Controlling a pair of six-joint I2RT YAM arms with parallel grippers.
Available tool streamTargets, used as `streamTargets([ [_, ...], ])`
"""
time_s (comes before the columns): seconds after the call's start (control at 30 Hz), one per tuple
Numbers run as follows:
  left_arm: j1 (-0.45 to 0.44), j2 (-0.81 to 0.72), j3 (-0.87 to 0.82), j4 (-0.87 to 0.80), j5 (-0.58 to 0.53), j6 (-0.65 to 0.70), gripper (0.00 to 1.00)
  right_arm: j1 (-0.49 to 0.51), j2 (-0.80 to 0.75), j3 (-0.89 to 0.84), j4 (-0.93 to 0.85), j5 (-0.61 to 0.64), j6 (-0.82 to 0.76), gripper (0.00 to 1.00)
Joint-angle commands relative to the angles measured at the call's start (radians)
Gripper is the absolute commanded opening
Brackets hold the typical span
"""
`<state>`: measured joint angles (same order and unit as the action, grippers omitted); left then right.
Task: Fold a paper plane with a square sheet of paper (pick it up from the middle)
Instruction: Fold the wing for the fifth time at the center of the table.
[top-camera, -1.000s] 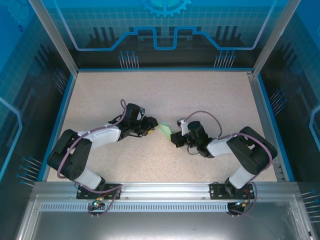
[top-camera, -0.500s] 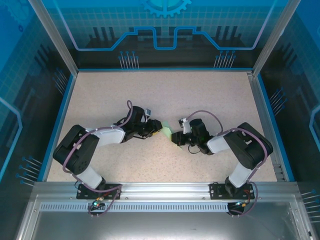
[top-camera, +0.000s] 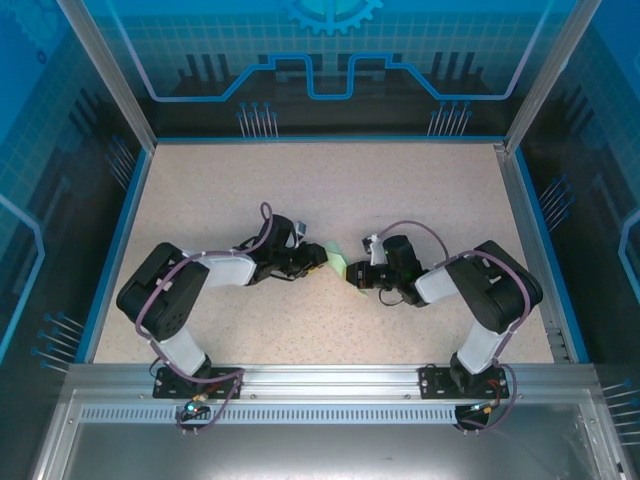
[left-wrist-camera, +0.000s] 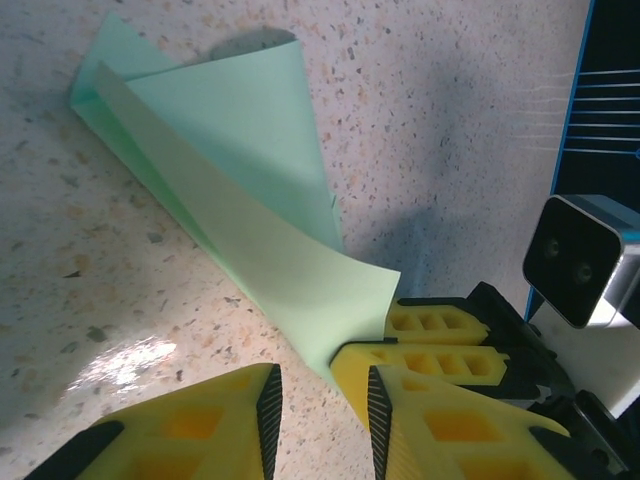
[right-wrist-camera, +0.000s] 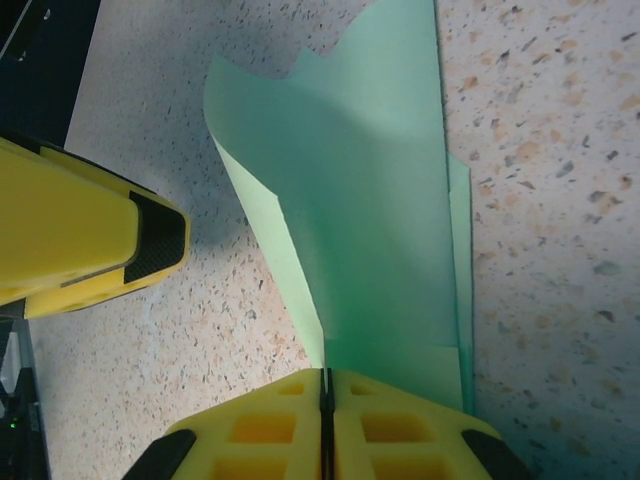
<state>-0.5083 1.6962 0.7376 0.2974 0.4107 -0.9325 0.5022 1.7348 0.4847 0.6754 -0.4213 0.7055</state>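
- One speckled surface (top-camera: 420, 190) sat inside blue walls (top-camera: 330, 60).
- Folded green paper (left-wrist-camera: 250, 170) lay mid-surface, long crease running away from the right gripper (right-wrist-camera: 324, 378) pinching it.
- Beside it the left gripper (left-wrist-camera: 310, 375) stood narrowly open.

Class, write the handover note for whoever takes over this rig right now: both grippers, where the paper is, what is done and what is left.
Left gripper: open, low over the table. A corner of the sheet of paper is at the mouth of its jaws, not gripped.
Right gripper: shut on the sheet's edge, close beside that corner.
Paper: mid-table between the two grippers, lying partly folded with one flap curling up.
Done: at least one crease is in.
Left: the remaining folds; there is no dart shape yet.
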Motion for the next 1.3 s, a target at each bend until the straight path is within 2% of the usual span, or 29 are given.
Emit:
streamTargets([
  [0.0,-0.009,0.02,0.036,0.022,0.034,0.041,0.33,-0.028,0.006,0.012,0.027,-0.051,0.032,0.09],
  [0.3,-0.013,0.043,0.026,0.051,0.033,0.046,0.29,-0.04,0.023,0.038,0.021,-0.143,0.134,0.08],
  [0.6,-0.013,0.068,0.03,0.089,0.034,0.046,0.27,-0.065,0.035,0.071,-0.071,-0.155,0.177,0.07],
  [1.27,-0.021,0.114,0.041,0.14,0.049,0.063,0.25,-0.103,0.079,0.075,-0.05,-0.209,0.235,0.08],
])
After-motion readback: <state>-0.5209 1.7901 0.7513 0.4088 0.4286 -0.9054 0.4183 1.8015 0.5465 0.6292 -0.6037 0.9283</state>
